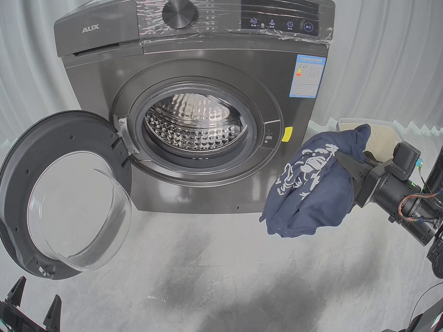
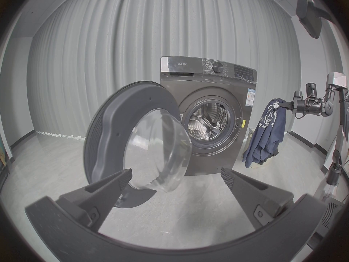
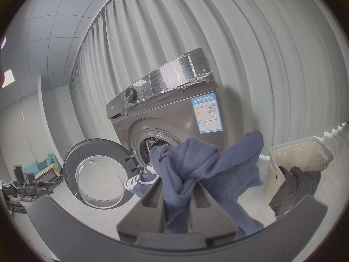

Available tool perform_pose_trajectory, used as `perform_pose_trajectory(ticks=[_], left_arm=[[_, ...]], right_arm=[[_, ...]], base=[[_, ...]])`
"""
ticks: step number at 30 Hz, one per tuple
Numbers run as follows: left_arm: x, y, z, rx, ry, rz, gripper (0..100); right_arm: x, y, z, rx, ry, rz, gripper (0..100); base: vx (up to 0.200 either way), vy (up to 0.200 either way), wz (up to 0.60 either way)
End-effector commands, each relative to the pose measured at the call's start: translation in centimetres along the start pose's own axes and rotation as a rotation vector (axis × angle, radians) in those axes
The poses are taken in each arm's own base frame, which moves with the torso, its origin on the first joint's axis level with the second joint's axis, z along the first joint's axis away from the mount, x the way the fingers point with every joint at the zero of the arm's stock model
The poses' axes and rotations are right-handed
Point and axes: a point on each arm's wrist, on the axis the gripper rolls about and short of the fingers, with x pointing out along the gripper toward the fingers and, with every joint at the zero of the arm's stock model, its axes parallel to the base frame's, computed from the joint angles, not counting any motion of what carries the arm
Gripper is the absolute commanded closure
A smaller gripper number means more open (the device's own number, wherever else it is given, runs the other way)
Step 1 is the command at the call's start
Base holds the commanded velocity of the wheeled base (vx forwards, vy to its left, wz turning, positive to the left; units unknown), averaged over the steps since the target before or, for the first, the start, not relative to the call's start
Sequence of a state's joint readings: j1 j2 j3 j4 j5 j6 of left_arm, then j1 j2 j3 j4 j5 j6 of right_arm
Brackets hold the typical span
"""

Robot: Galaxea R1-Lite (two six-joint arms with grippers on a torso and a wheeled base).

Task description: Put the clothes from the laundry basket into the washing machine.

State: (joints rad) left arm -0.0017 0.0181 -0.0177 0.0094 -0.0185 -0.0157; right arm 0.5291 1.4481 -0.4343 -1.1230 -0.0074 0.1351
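Currently pinching navy-blue fabric sweatshirt with white print (image 1: 314, 185) in right claw (image 1: 345, 161); hanging below and ahead of it. Judged at risk of snagging trailing hem on drum rim of grey front-loading washing machine (image 1: 207, 65), ahead-left of claw, if released short. Noted grey door with clear bowl window (image 1: 64, 194) swung wide, far left: open lane. Noted left claw (image 2: 175, 171) spread, empty. Logged beige perforated plastic laundry basket (image 3: 301, 155) just behind right claw.

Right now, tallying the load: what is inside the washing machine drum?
The drum shows bare perforated steel, no clothes; its lower front is hidden by the door seal. The navy garment hangs outside, held by the right end effector.
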Motion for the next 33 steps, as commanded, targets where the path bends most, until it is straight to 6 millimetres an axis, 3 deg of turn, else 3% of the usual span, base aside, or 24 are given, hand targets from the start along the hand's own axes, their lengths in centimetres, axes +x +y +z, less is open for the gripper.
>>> perform_pose_trajectory(ticks=[1, 15, 23, 33], left_arm=[[0.0, 0.0, -0.4, 0.000, -0.004, 0.000, 0], [0.0, 0.0, -0.4, 0.000, -0.004, 0.000, 0], [0.0, 0.0, -0.5, 0.013, -0.004, 0.008, 0], [0.0, 0.0, -0.5, 0.013, -0.004, 0.013, 0]], right_arm=[[0.0, 0.0, 0.0, 0.000, 0.000, 0.000, 100], [0.0, 0.0, -0.1, 0.000, 0.005, -0.001, 100], [0.2, 1.2, -0.2, 0.038, 0.017, 0.047, 100], [1.5, 1.5, -1.0, 0.081, 0.038, 0.049, 100]], base=[[0.000, 0.000, 0.00], [0.000, 0.000, 0.00], [0.000, 0.000, 0.00], [0.000, 0.000, 0.00]])
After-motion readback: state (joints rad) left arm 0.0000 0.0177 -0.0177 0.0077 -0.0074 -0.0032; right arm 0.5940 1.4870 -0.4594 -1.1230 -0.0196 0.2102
